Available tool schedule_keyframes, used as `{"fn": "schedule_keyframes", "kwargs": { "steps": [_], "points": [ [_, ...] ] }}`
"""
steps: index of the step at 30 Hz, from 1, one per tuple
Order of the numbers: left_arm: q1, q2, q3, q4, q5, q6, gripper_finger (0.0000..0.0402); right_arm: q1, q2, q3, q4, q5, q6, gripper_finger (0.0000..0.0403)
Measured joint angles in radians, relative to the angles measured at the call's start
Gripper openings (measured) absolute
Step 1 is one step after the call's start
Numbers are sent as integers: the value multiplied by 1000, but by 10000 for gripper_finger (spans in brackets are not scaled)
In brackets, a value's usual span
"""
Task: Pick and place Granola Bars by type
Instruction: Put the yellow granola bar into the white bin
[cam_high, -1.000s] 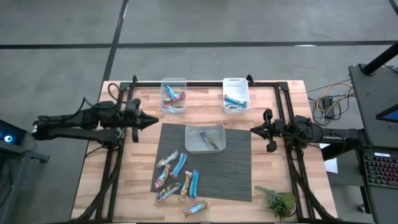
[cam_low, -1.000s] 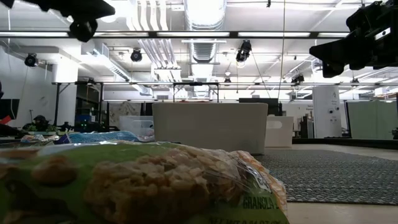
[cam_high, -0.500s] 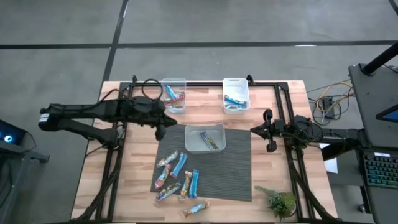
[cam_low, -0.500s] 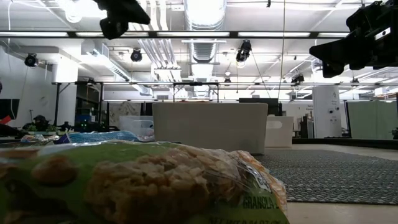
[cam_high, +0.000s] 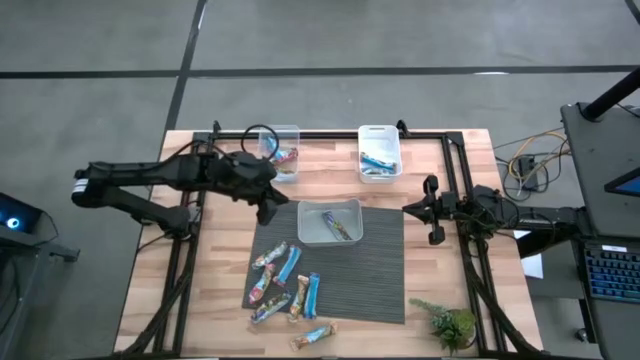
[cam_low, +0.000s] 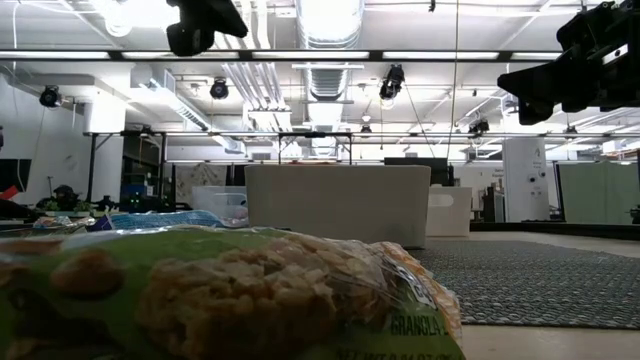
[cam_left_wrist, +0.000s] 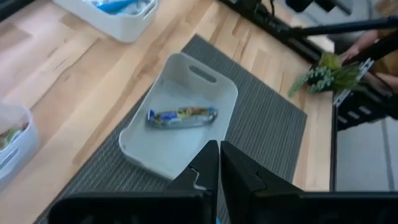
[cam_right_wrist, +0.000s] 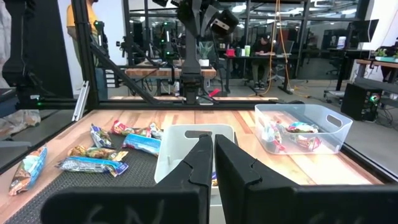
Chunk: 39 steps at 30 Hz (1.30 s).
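Observation:
Several granola bars (cam_high: 285, 290), some blue and some multicoloured, lie loose on the dark mat (cam_high: 385, 270). One more bar (cam_high: 318, 335) lies on the wood near the front edge. A white tub (cam_high: 330, 222) on the mat holds one bar (cam_left_wrist: 181, 116). My left gripper (cam_high: 272, 213) hangs shut above the mat, just left of this tub, slanting down with nothing in it; its shut fingers (cam_left_wrist: 219, 144) show before the tub (cam_left_wrist: 180, 121). My right gripper (cam_high: 406, 208) waits shut and level at the mat's right side, also empty (cam_right_wrist: 212, 140).
Two tubs stand at the far edge: the left one (cam_high: 285, 158) holds multicoloured bars, the right one (cam_high: 377, 160) blue bars. A small green plant (cam_high: 448, 322) stands at the near right corner. Black frame rails (cam_high: 455, 170) run along the table's sides.
My left gripper has swung from the table's left side toward the middle tub, tipping its fingers downward. It has stayed shut and empty. The bars and tubs have not moved.

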<state>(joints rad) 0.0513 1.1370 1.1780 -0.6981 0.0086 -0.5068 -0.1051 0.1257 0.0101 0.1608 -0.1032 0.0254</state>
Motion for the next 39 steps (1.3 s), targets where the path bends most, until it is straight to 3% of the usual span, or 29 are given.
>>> {"fn": "schedule_keyframes", "kwargs": {
  "steps": [11,24,39],
  "points": [
    [-8,149,295,-396,25,1,0,0,1,0,0,1,0,9],
    [-47,205,275,-420,56,-74,5,0,1,0,0,0,0,9],
    [-62,204,273,-418,55,-154,164,0,1,0,0,0,0,9]
  ]
}}
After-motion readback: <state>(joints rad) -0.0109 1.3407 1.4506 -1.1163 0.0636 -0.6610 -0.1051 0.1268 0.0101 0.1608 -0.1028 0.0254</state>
